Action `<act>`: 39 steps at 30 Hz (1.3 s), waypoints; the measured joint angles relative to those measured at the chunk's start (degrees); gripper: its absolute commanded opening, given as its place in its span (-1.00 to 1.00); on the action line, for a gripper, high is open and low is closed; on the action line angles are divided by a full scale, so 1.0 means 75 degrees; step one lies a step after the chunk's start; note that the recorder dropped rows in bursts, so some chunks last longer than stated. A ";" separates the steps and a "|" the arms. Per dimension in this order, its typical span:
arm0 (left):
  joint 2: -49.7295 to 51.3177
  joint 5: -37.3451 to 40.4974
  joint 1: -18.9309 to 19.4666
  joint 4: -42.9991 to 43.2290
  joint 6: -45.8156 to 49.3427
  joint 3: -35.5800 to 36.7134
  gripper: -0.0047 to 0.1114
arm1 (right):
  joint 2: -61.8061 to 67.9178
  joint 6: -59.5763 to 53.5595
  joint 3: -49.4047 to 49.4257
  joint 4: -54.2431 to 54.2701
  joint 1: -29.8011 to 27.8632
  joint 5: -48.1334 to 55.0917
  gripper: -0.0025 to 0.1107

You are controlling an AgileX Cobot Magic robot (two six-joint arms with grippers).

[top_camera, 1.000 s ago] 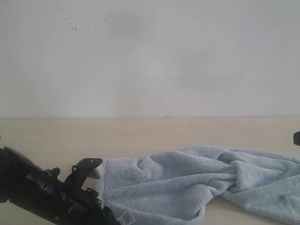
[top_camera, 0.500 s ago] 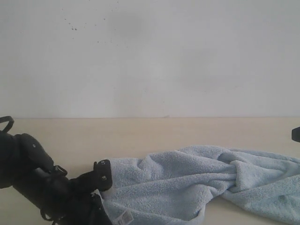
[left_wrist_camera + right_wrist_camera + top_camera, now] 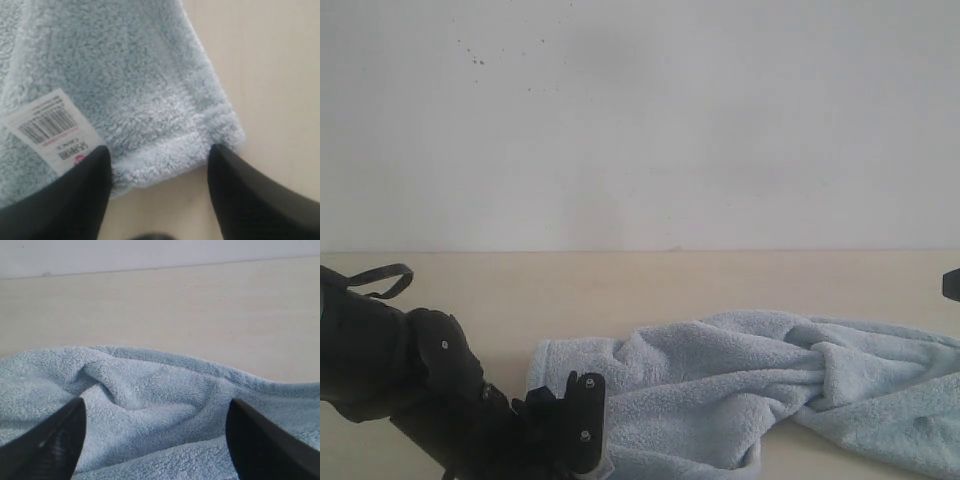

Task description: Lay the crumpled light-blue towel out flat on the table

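Barcode label on towel apparently touches left end effector; print unreadable.

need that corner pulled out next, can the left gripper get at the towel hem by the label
Probably yes. The left gripper is open, its fingers straddling the towel hem beside the label, with the table beneath.

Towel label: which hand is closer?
Left. The left hand straddles the towel corner, one finger at the label; the right hand hangs over bunched towel at the other end.
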 measured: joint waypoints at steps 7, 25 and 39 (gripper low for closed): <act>0.0000 -0.0356 0.0000 0.0111 -0.0171 0.0000 -0.62 | 0.0000 -0.0013 0.0000 0.0047 0.0000 0.0000 0.33; -0.0600 -0.0576 0.0000 0.0569 -0.1361 0.0014 -0.85 | 0.0000 -0.0063 0.0000 0.0449 0.0000 0.0059 0.33; -0.3323 -0.1548 0.0575 0.0569 -0.2847 0.0014 -0.85 | -0.0018 0.0232 0.0509 -0.1009 0.0000 0.2208 0.33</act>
